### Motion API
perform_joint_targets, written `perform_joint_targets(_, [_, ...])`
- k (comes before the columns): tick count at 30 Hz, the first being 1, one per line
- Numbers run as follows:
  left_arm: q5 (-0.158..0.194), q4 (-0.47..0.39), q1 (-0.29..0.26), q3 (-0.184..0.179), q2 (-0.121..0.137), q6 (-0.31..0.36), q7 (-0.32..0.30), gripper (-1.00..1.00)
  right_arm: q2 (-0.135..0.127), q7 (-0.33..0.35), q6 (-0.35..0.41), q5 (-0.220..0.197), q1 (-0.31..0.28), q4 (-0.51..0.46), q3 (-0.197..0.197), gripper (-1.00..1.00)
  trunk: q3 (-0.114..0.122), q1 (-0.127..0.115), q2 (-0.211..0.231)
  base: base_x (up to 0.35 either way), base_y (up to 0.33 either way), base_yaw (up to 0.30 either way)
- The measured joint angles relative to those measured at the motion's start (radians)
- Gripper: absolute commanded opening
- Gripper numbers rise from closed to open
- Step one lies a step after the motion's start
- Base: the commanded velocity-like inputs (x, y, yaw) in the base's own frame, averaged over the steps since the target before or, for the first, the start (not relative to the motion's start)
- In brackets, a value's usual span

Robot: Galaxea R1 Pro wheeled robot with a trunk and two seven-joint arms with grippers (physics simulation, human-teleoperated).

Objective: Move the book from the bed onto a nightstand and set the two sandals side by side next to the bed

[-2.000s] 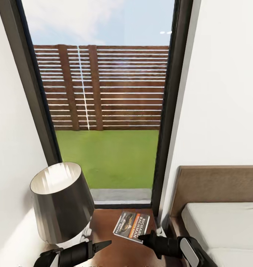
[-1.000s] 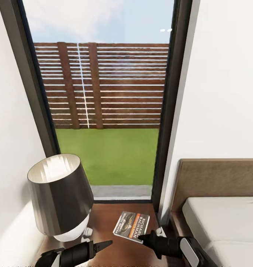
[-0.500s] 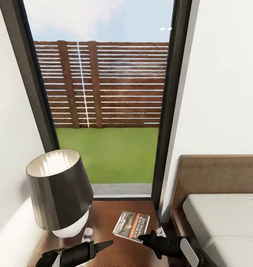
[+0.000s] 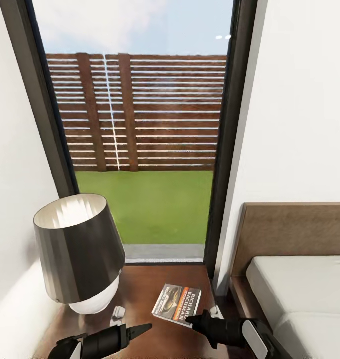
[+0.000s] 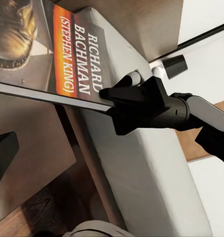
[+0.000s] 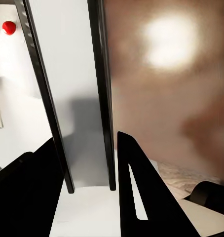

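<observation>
Dark-brown nightstand (image 4: 140, 294) sits btwn white wall at left & bed (image 4: 299, 284) at right, w/ window (image 4: 140, 124) at far side. Book (image 4: 176, 300) is above its top near the right edge, cover up, pinched at its near right corner by right gripper (image 4: 193, 319), clenched on it. Left gripper (image 4: 140, 329) hovers near the nightstand's near edge, fingers parted, holding nothing. Lamp (image 4: 77, 254) stands far left on top.

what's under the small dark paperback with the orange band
The dark paperback book is over the glossy dark brown nightstand top, its near corner pinched by the right gripper. Whether it touches the wood cannot be told; the book covers that patch.
</observation>
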Motion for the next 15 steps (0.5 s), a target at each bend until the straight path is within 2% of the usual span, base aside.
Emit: perform_joint_targets(15, [0.0,0.0,0.0,0.0,0.0,0.0,0.0,1.0,0.0,0.0,0.0,0.0,0.0,0.0,0.001,-1.0,-0.047,0.058,-0.105,0.0,0.0,0.0])
